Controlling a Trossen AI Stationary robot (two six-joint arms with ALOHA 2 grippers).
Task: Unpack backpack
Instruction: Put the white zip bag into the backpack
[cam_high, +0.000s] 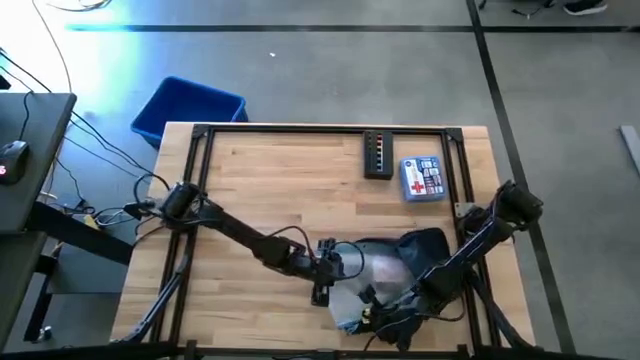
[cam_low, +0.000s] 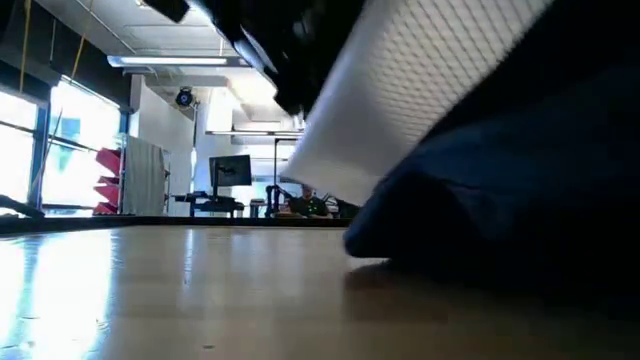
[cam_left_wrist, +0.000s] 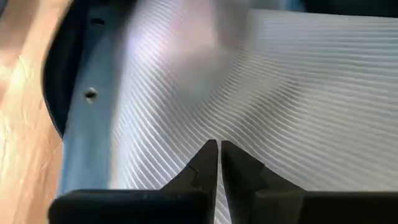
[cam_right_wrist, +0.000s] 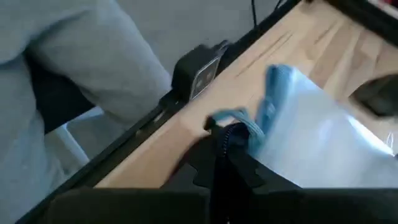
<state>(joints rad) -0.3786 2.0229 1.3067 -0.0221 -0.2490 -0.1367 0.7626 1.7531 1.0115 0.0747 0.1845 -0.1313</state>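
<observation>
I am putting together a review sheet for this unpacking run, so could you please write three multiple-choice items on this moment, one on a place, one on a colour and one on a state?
1. Where does the blue bin stand?
A. On the tabletop
B. On the floor off the table's far left corner
C. Inside the backpack

2. What colour is the cross on the small kit on the table?
A. Red
B. Green
C. Black

3. How do the left gripper fingers stand?
A. Wide apart
C. Out of view
B. Closed together against the ribbed pale pouch

Answers: 1 B, the high view shows it beyond the table edge; 2 A, a red cross shows there; 3 B, the left wrist view shows the fingers meeting. The right gripper is shut at the backpack.
</observation>
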